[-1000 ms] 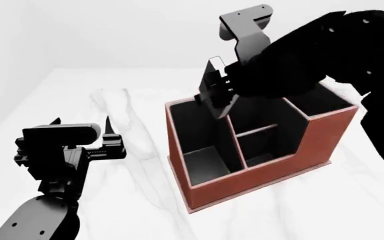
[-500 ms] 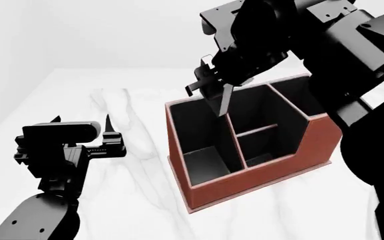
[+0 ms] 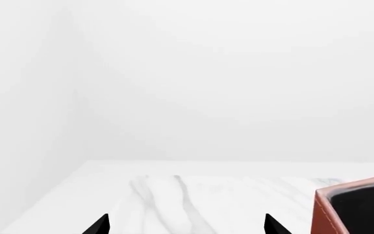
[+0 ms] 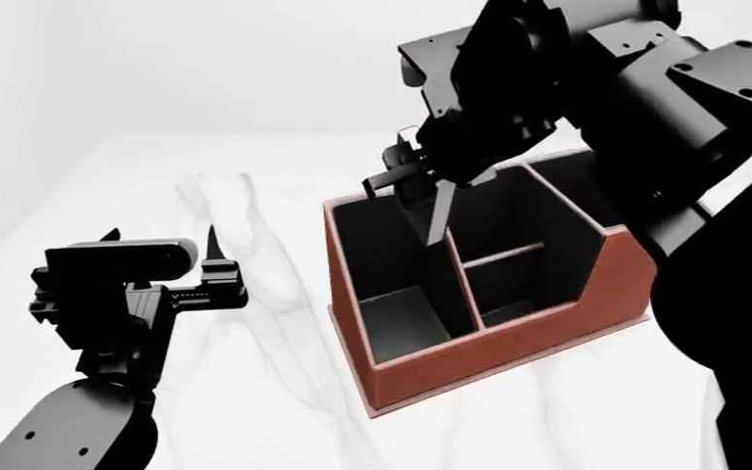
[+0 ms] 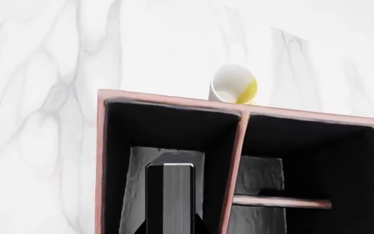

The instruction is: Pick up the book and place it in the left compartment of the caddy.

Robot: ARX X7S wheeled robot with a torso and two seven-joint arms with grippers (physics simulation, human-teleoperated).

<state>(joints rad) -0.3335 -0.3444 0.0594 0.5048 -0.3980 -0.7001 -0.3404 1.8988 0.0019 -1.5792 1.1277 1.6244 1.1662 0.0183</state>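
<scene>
The reddish-brown caddy (image 4: 481, 357) stands on the white marble table. My right gripper (image 4: 418, 184) is shut on the thin black book (image 4: 439, 211) and holds it upright above the caddy's far end. The book's lower end hangs just above the rim, by the divider. In the right wrist view the book (image 5: 171, 192) points into the long left compartment (image 5: 125, 146), between the gripper's (image 5: 169, 228) jaws. The left compartment (image 4: 383, 259) shows an empty black floor. My left gripper (image 4: 212, 259) is open and empty, left of the caddy; in the left wrist view its fingertips (image 3: 99, 225) are wide apart.
A white and yellow cup (image 5: 233, 85) lies on the table just behind the caddy's far wall (image 5: 174, 100). Two short slots (image 4: 513, 284) and the taller end slot (image 4: 579, 191) lie right of the divider. A caddy corner (image 3: 352, 204) shows in the left wrist view.
My right arm has moved slightly down over the caddy, and the book now hangs a little lower over the caddy's far end. The left arm has not moved.
</scene>
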